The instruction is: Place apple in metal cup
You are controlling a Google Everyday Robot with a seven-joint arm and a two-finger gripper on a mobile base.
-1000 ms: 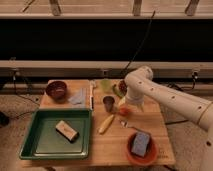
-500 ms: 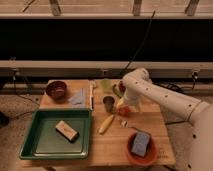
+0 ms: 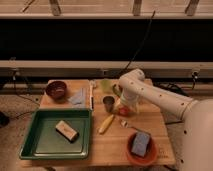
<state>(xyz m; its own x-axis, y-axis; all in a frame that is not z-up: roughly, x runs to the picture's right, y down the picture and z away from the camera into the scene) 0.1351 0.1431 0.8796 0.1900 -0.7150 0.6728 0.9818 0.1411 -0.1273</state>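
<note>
The metal cup point(image 3: 108, 103) stands upright on the wooden table point(image 3: 115, 145), near its middle. The apple point(image 3: 123, 111), small and orange-red, sits just right of the cup and is partly covered by my gripper. My gripper point(image 3: 122, 106) is at the end of the white arm point(image 3: 150, 95) that reaches in from the right. It is down low over the apple, right beside the cup.
A yellow corn-like item point(image 3: 106, 123) lies in front of the cup. A green tray point(image 3: 35, 142) holding a tan block point(image 3: 66, 130) is at front left. A dark red bowl point(image 3: 56, 90), blue cloth point(image 3: 79, 97) and pale green cup point(image 3: 106, 86) are behind. An orange bowl point(image 3: 131, 156) with a blue sponge point(image 3: 140, 143) is at front right.
The arm has shifted slightly to the left. The gripper has come down at the apple beside the cup. Nothing else has moved.
</note>
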